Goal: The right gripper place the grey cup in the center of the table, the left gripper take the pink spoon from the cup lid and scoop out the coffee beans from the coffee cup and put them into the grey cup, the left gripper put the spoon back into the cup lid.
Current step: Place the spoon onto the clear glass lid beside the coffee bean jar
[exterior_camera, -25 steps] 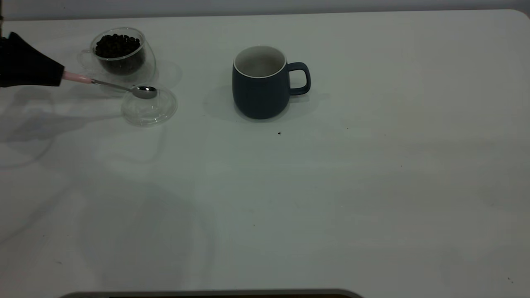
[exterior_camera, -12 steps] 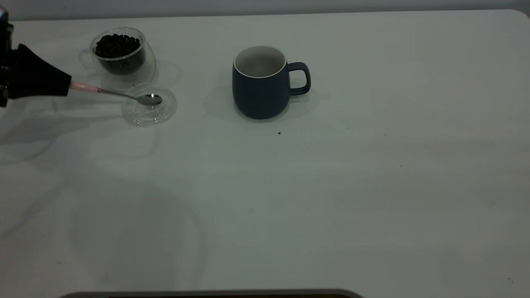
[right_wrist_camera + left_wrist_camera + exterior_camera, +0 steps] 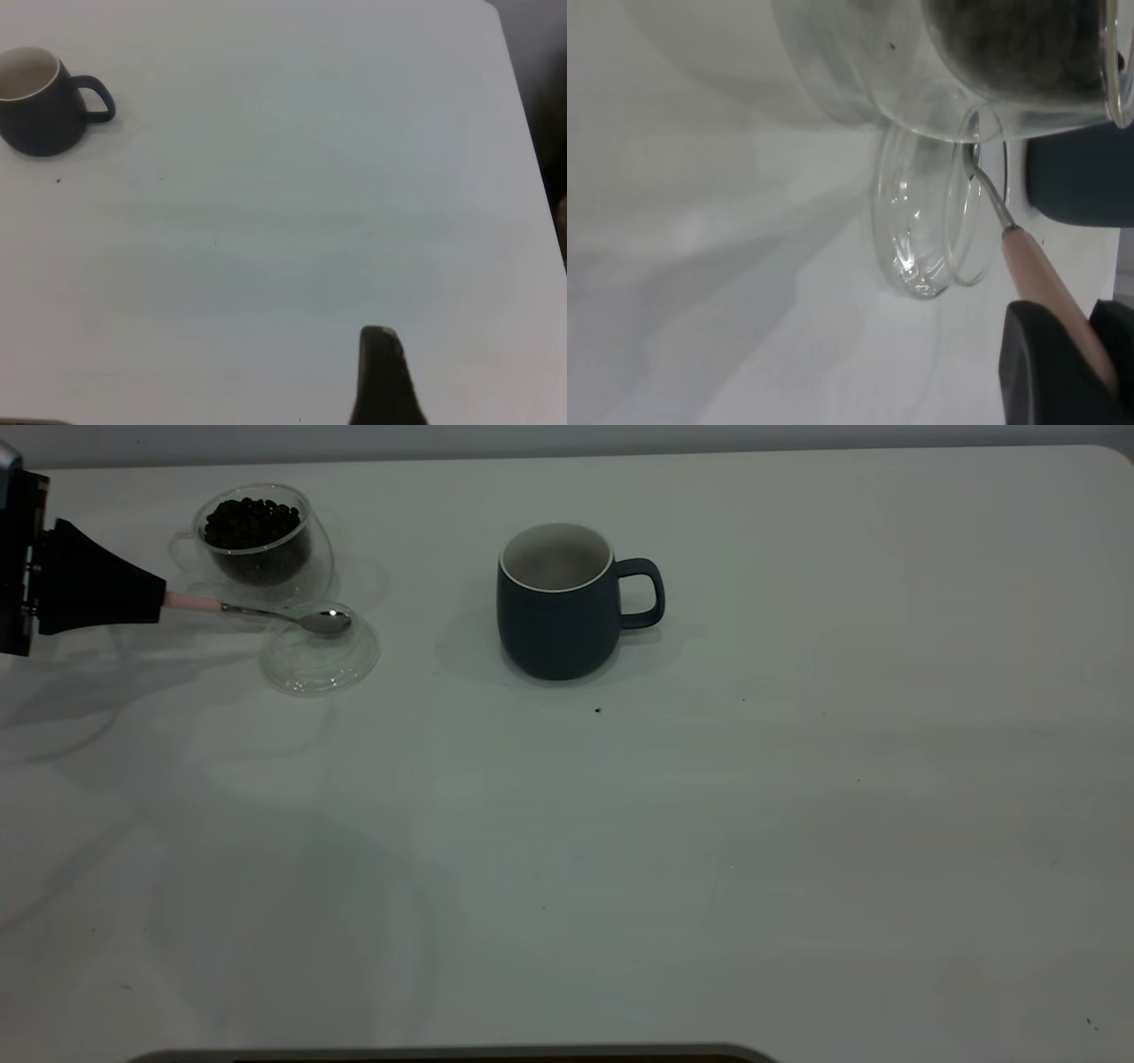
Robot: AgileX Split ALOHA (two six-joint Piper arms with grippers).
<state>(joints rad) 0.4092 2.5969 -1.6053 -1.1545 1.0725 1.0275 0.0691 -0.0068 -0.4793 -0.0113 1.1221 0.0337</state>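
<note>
The left gripper [image 3: 158, 600] is clamped on the pink spoon [image 3: 266, 611], whose long axis runs straight out from its fingertips, bowl poised over the cup lid [image 3: 319, 657]. The coffee cup [image 3: 257, 545] sits just beyond, nearest this arm.

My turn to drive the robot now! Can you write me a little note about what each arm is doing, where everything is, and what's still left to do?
Left end effector: shut on the pink spoon, holding it by the handle near the table's left edge. The spoon's bowl is over the cup lid; I cannot tell if it touches.
Right end effector: away from the work, over bare table; only one finger shows.
Grey cup: upright near mid-table, no beans visible inside.
Coffee cup: behind the lid, full of coffee beans.
Done: grey cup placed, spoon grasped.
Left: put the spoon back in the lid.
</note>
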